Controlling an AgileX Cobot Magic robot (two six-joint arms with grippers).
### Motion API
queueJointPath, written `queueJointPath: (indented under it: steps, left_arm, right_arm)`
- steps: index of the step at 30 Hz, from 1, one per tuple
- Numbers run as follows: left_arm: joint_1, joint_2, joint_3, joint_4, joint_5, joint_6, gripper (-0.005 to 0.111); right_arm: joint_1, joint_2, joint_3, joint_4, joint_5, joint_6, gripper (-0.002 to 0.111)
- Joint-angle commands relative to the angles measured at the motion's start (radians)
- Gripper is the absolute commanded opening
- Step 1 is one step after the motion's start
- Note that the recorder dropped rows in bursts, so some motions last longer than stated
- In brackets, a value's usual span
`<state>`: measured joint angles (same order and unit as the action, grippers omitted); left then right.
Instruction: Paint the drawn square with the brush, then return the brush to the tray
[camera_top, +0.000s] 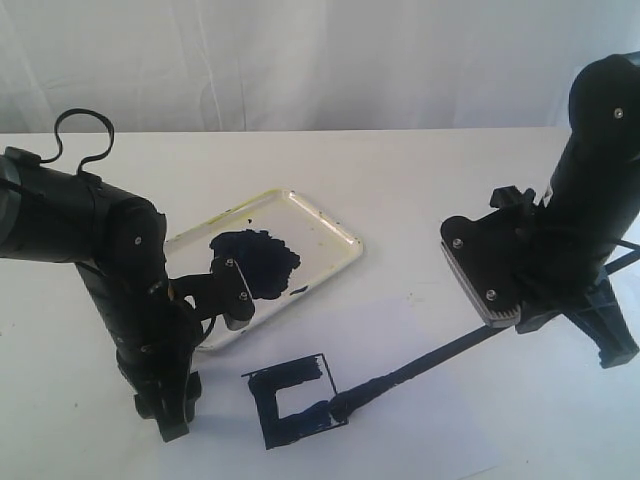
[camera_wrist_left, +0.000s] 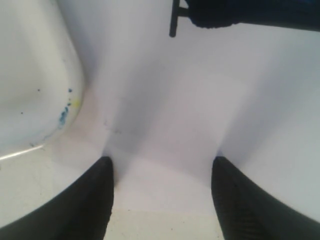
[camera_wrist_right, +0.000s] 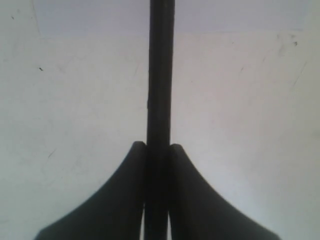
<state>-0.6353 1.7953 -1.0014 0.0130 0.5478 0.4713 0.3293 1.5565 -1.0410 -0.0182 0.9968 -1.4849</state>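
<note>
Over the white surface (camera_top: 420, 180), I am aiming the brush (camera_top: 420, 368), pinched in the right gripper (camera_wrist_right: 159, 150), to drag lightly across the square's (camera_top: 297, 400) blank centre, left gripper (camera_wrist_left: 161, 161) hanging spread.

Glossy white on the tray (camera_top: 325, 250), plastic perhaps, with wet-looking dark paint (camera_top: 255, 258). Matt, smooth white across the table (camera_top: 450, 180). Matt black along the brush (camera_top: 420, 368), smooth. Matt black, smooth on the right claw (camera_wrist_right: 159, 145); faintly grained on the left claw (camera_wrist_left: 161, 162).
</note>
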Motion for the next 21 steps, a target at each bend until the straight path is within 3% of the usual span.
queueJointPath:
  steps: [1,21]
  left_arm:
    - [-0.005,0.01,0.013,-0.013,0.004,-0.001,0.062]
    - [-0.005,0.01,0.013,-0.013,0.004,-0.001,0.062]
  right_arm:
    - [-0.001,-0.009,0.005,-0.031,0.012,0.017,0.0]
    - [-0.001,-0.009,0.005,0.003,0.024,-0.004,0.0]
